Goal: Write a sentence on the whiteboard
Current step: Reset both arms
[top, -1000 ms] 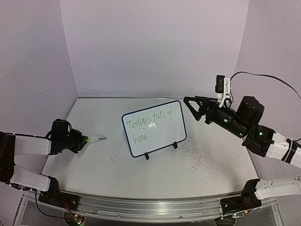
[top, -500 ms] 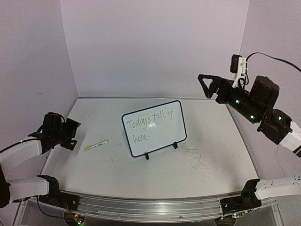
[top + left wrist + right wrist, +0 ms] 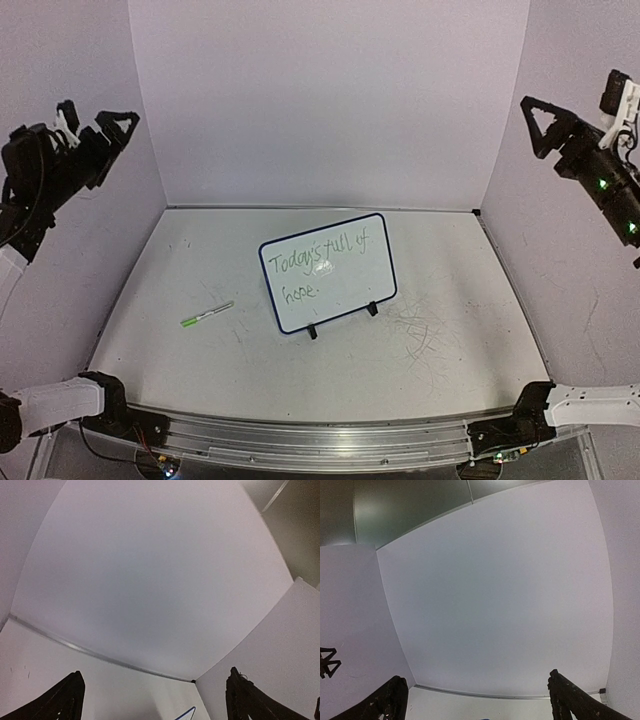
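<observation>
The green pen (image 3: 206,317) lies loose on the counter (image 3: 450,350), left of the whiteboard (image 3: 328,272), which stands in the middle with the sentence (image 3: 318,256) on it. We judge the writing finished; the left hand (image 3: 95,120) and the right hand (image 3: 545,125) hang high, fingers apart, empty.

— What colours are borne by the small white rectangular board (image 3: 345,290)?
— A dark navy frame and black feet are seen; the thin cursive sentence (image 3: 318,256) is written in green.
— And the slim pen (image 3: 206,316)?
— Green-capped, pale-bodied, on the grey-scuffed white table (image 3: 250,370).
</observation>
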Available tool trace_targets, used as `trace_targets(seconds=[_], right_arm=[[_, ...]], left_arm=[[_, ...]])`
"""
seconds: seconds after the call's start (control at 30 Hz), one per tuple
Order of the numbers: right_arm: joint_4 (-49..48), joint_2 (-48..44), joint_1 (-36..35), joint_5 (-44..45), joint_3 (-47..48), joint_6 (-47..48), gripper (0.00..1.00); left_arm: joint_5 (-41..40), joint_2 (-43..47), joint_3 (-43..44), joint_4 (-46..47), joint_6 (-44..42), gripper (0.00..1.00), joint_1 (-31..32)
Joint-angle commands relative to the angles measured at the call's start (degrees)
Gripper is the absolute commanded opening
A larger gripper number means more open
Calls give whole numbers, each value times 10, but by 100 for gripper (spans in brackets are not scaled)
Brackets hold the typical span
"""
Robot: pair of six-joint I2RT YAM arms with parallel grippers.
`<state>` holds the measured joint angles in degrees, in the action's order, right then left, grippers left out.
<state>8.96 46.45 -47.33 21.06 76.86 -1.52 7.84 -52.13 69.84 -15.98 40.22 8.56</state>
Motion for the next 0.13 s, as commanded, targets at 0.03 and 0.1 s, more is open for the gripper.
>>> trace_targets(seconds=[0.03, 0.1], right_arm=[[7, -3, -2, 24, 21, 34, 98], [-6, -4, -2, 36, 13, 28, 98]], left_arm=[[79, 10, 97, 50, -153, 99, -1], [90, 16, 111, 57, -166, 99, -2]])
